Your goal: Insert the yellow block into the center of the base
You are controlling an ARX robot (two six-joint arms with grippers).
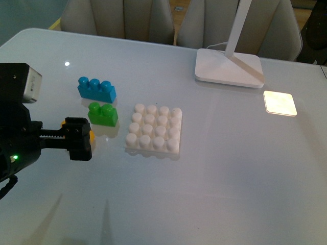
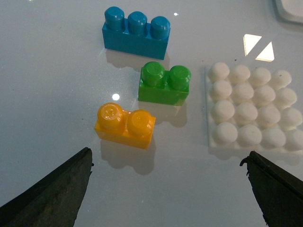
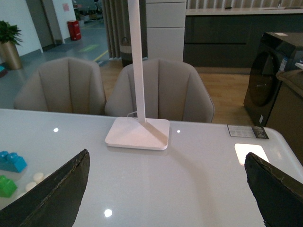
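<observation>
The left gripper (image 2: 168, 153) hangs open near the yellow block (image 2: 125, 126), which sits on the table just beside the green brick (image 2: 164, 84); an off-centre descent could knock either brick askew.

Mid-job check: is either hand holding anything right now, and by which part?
Nothing is held. The left hand is open, the yellow block lying untouched on the table ahead of it; the right hand is open and empty.

Beige chairs (image 3: 158, 90) — glossy white table (image 3: 199, 184).
</observation>
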